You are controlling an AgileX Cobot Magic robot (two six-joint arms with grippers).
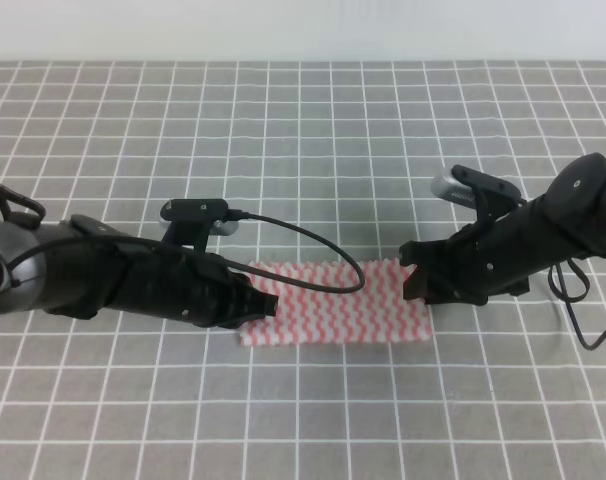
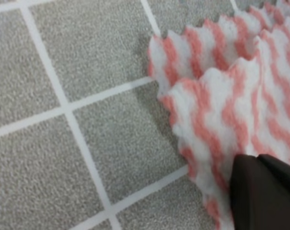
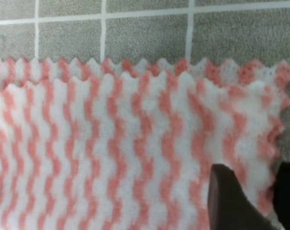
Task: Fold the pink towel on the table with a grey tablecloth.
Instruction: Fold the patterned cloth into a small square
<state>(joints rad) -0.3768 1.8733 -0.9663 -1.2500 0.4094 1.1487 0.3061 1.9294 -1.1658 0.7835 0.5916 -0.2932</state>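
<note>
Down at the fingertips, two dark pads (image 3: 228, 201) of the right gripper (image 1: 415, 283) stand a little apart over the towel's corner, with fuzzy striped cloth showing in the gap between them; whether they pinch it I cannot tell. On the other side, the left gripper (image 1: 268, 305) shows two dark, smooth fingertips close together at the cloth's edge, and from these views I cannot tell whether it has hold.

Between the two grippers lies one pink towel (image 1: 333, 305), a thin, fleecy cloth with pink-and-white wavy stripes and jagged, saw-toothed edges. It sits as a long flat band, doubled over: both wrist views show two zigzag edges, one layer set just back from the other.

Two black arms reach in, one from each side, and a black cable (image 1: 303, 235) loops from the left arm across the towel's top edge.

Everything rests on the single table with a grey tablecloth (image 1: 303, 130), a grainy grey weave ruled with thin white lines into squares.
</note>
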